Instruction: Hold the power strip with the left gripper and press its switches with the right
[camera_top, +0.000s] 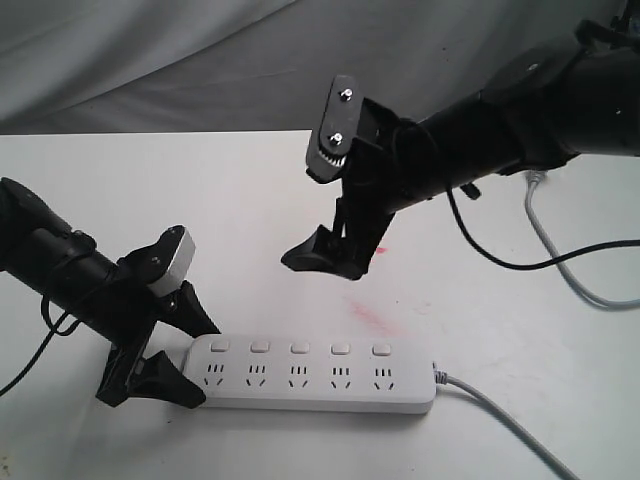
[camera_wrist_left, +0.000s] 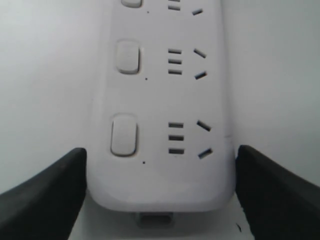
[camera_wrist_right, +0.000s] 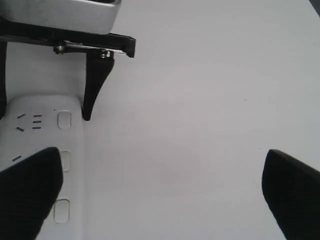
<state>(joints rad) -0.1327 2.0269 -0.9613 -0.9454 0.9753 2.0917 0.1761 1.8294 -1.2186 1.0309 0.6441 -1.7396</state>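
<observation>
The power strip (camera_top: 315, 382) lies flat on the white table (camera_top: 230, 200), near its front edge in the exterior view, with its grey cable (camera_top: 500, 418) leaving the end that lies on the right in that view. That view alone shows all five switches (camera_top: 300, 348) in a row above the sockets, and a faint pink smear (camera_top: 372, 316) on the table behind the strip. The left gripper (camera_top: 203, 365) straddles the strip's other end. Its wrist camera brings the power strip (camera_wrist_left: 160, 100) close, with the left gripper (camera_wrist_left: 160, 165) set so that one fingertip sits at each long side; whether they press or merely touch we cannot tell. Only two switches (camera_wrist_left: 124, 135) are whole there. The right gripper (camera_top: 325, 262) hangs in the air behind the strip, apart from it. The exterior view hides its spread, but its own camera shows the right gripper (camera_wrist_right: 161, 155) wide apart over bare table, with the power strip (camera_wrist_right: 45, 135), three switches (camera_wrist_right: 64, 120) and one of the left arm's fingers (camera_wrist_right: 95, 85) off to one side.
</observation>
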